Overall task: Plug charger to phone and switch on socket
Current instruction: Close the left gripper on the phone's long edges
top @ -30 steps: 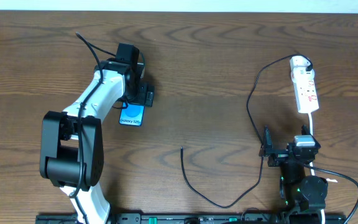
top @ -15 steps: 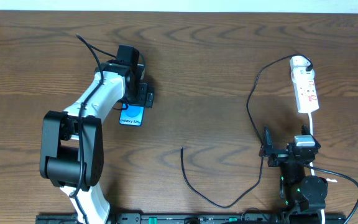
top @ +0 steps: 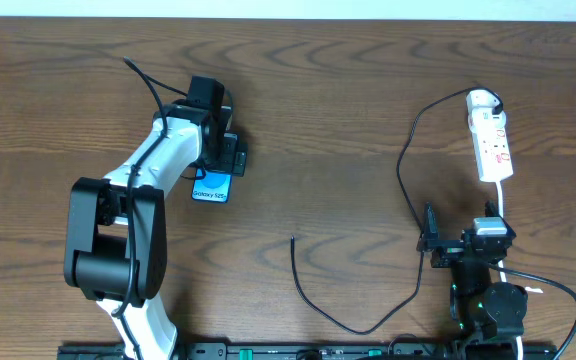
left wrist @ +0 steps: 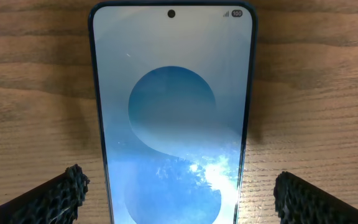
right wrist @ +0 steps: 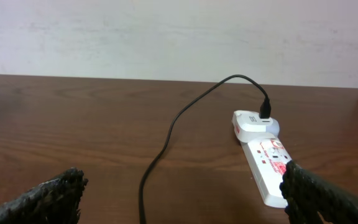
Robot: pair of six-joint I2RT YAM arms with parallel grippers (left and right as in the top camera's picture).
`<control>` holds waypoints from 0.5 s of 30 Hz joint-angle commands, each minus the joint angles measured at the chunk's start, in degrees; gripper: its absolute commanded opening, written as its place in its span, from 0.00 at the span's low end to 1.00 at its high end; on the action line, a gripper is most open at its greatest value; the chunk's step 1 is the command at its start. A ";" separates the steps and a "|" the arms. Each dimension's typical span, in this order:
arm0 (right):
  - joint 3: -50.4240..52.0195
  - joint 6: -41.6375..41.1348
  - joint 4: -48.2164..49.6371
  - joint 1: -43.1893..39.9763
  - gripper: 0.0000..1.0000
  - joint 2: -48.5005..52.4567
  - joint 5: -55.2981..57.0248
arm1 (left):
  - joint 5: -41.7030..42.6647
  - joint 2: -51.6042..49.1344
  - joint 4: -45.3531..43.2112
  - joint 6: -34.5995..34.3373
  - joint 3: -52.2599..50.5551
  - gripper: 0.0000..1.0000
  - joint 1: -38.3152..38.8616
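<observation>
Tabletop (top: 348, 100) material is dark brown wood with a flowing grain and a matte finish; a pale plain wall (right wrist: 166, 37) bounds its far edge. The phone (left wrist: 173, 112), a slim rectangle with rounded corners, dark edges and a glossy blue screen bearing darker round shapes, lies flat on the left half of the table; the left gripper (left wrist: 182, 190) hangs directly over it, jaws spread wide, one ridged black pad (left wrist: 67, 193) on each side of the phone's body and neither touching it. The socket (top: 491, 140), a white elongated plastic strip with red markings, lies at the far right; its thick white cord (top: 502, 200) runs back toward the right arm's base. The charger (top: 406, 180), a thin black cable, runs from a white block at the strip's far end, curves down the table and loops left; its small free tip (top: 292, 238) rests on bare wood between the two arms, well apart from the phone. The right gripper (right wrist: 182, 199) sits near the front edge, jaws spread and holding nothing, facing the strip; open wood lies between the two.
</observation>
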State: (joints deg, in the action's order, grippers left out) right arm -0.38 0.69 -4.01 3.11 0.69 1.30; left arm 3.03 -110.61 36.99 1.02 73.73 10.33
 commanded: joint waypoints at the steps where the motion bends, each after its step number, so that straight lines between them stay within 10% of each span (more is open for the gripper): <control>1: 0.07 0.68 -0.22 -0.42 0.99 -0.37 0.50 | -0.70 -0.66 -0.11 -0.92 -0.42 0.98 -0.07; 15: 0.07 0.68 -0.22 -0.42 0.99 -0.37 0.50 | -0.72 -0.66 -0.90 -0.92 -0.46 0.98 -0.07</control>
State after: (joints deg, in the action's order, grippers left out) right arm -0.38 0.69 -4.01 3.11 0.69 1.30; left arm 3.03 -110.61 35.99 0.82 73.73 10.33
